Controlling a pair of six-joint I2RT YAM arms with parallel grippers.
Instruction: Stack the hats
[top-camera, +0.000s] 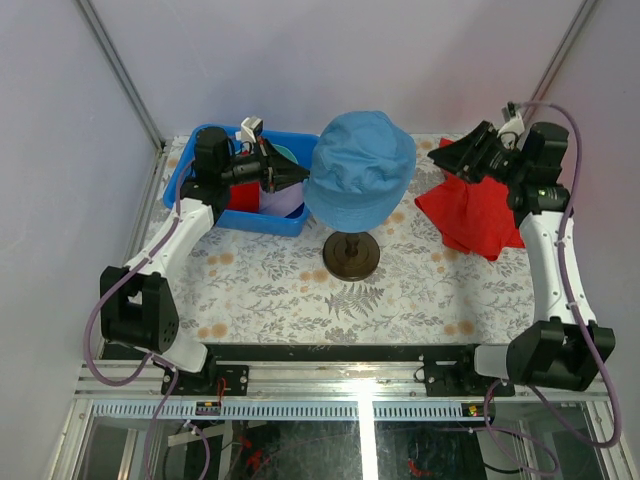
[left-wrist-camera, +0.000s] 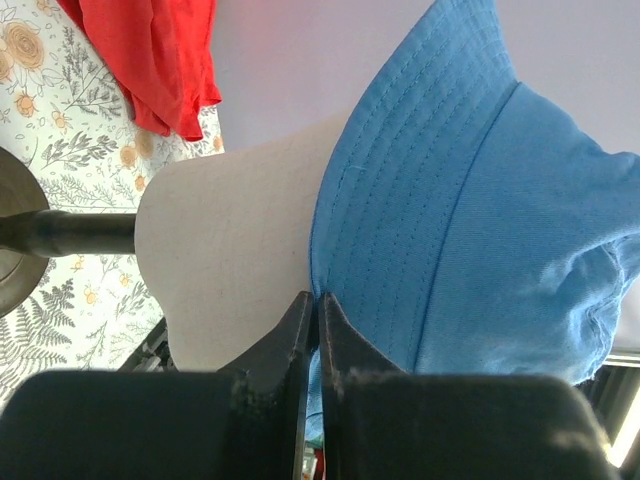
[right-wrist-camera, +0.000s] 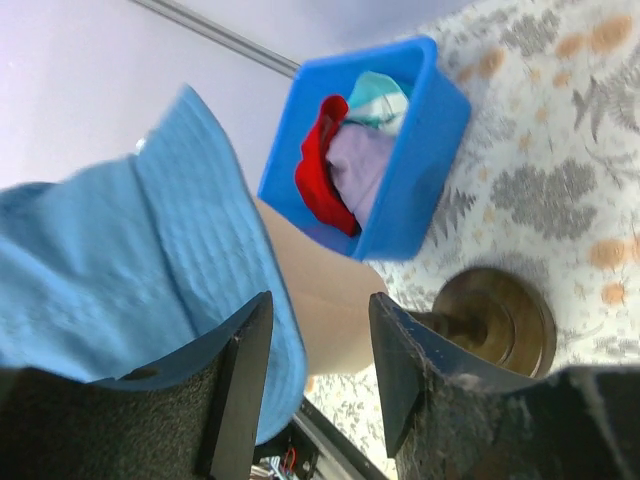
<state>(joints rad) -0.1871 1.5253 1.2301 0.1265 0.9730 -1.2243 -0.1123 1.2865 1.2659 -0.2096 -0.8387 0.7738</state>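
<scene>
At blue hat (top-camera: 360, 165) brim, left pincer (left-wrist-camera: 318, 300) clamped, right pincer (right-wrist-camera: 318, 305) parted nearby

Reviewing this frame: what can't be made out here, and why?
- Mannequin head: top view, wholly covered by the blue hat.
- Hats in the blue bin: top view, left arm overlaps them; right wrist view, bunched, shapes unclear.
- Red cloth: top view, right arm hides its far edge; left wrist view, frame edge cuts it.
</scene>
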